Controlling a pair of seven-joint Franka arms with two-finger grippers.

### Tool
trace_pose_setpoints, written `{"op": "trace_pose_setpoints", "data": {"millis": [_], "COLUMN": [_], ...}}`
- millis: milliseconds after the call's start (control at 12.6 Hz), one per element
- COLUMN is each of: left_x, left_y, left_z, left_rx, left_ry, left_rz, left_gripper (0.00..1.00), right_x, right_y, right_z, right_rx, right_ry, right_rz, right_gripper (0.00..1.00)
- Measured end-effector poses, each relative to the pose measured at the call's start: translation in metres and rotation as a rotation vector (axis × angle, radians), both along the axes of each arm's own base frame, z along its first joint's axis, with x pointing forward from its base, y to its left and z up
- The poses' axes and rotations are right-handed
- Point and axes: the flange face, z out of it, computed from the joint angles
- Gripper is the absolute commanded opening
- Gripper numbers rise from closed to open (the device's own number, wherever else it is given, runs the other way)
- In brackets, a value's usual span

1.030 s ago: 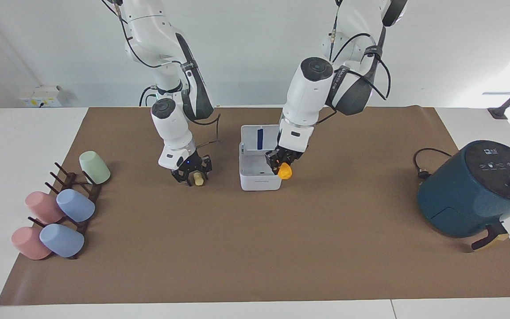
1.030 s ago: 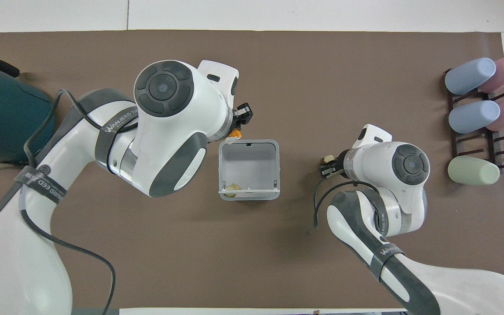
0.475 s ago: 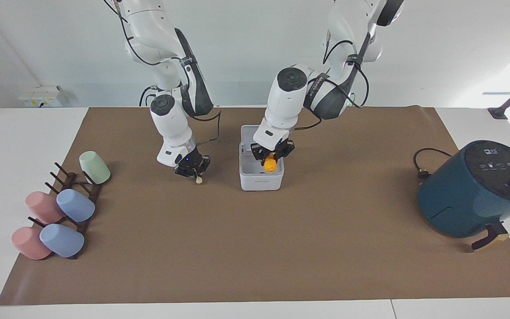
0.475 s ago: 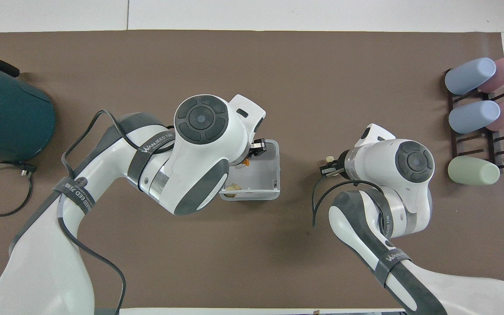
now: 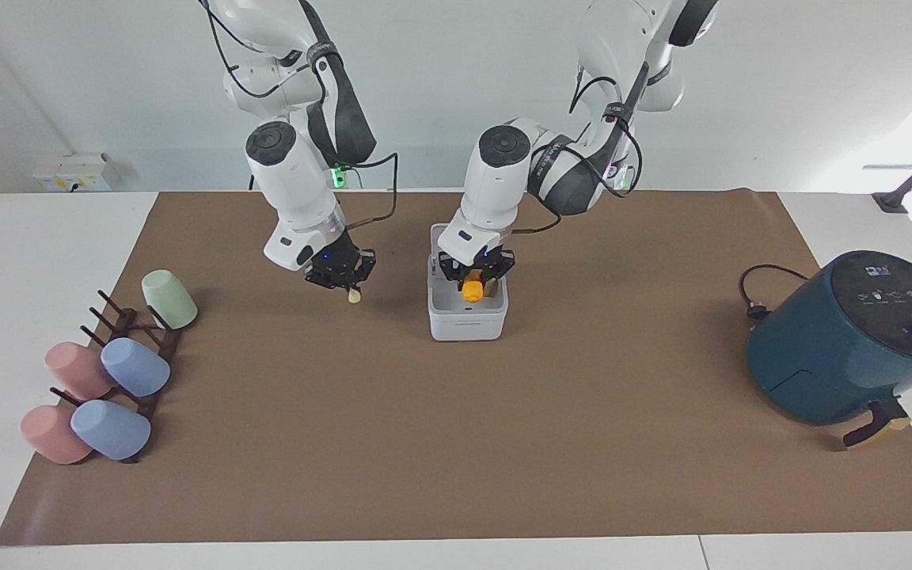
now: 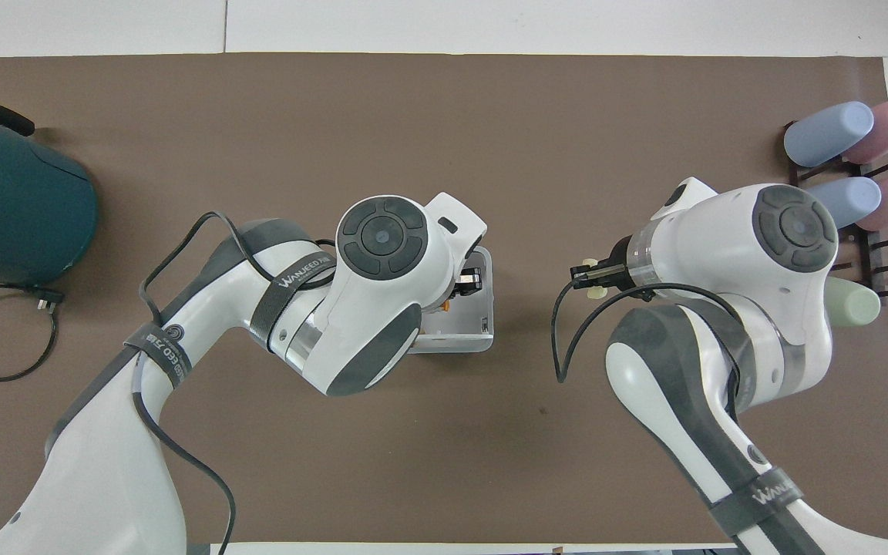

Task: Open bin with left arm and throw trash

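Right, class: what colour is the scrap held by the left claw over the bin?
Orange scrap, in the left claw over the bin; the facing view shows it best.

We saw a matt brown paper sheet [image 5: 456, 443] covering the table. The arms' [image 6: 382, 308] shells looked glossy white plastic; the bin [image 5: 465, 324] smooth plastic, the teal fryer [image 5: 844, 348], at three o'clock, satin.

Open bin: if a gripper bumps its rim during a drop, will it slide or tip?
The bin looks like small thin plastic, so probably light and apt to slide on the smooth brown mat. Its squat, flat-based cube shape suggests sliding before tipping.
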Motion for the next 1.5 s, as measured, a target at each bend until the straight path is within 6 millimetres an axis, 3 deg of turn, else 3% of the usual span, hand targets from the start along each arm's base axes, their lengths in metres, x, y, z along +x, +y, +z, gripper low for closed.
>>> {"op": "trace_pose_setpoints", "data": {"millis": [238, 396, 554, 792, 950, 1109, 1188, 1267, 1505], "left_x": [0.003, 0.013, 0.032, 0.074, 0.093, 0.102, 0.103, 0.101, 0.091], "left_y": [0.001, 0.006, 0.027, 0.086, 0.141, 0.204, 0.232, 0.257, 0.328], "left_z": [0.009, 0.030, 0.057, 0.096, 0.119, 0.139, 0.150, 0.160, 0.186], "left_rx": [-0.009, -0.022, -0.027, -0.030, -0.012, 0.020, 0.032, 0.044, 0.076], "left_ry": [-0.012, -0.021, -0.024, -0.039, -0.048, -0.034, -0.028, -0.025, 0.015], "left_rz": [0.006, 0.025, 0.072, 0.141, 0.112, 0.037, -0.008, -0.050, -0.088], "left_gripper": [1.00, 1.00, 1.00, 1.00, 1.00, 1.00, 1.00, 1.00, 1.00], "right_x": [0.006, 0.006, 0.001, -0.011, -0.015, -0.019, -0.021, -0.022, -0.022], "right_y": [0.016, 0.035, 0.061, 0.117, 0.145, 0.159, 0.163, 0.165, 0.165], "right_z": [0.033, 0.041, 0.043, 0.038, 0.023, 0.013, 0.012, 0.012, 0.012], "right_rx": [0.015, 0.028, 0.047, 0.097, 0.136, 0.154, 0.157, 0.158, 0.158], "right_ry": [-0.001, -0.006, -0.026, -0.068, -0.071, -0.052, -0.048, -0.047, -0.046], "right_rz": [-0.085, -0.143, -0.189, -0.256, -0.292, -0.296, -0.293, -0.290, -0.289], "right_gripper": [0.00, 0.00, 0.00, 0.00, 0.00, 0.00, 0.29, 0.99, 1.00]}}
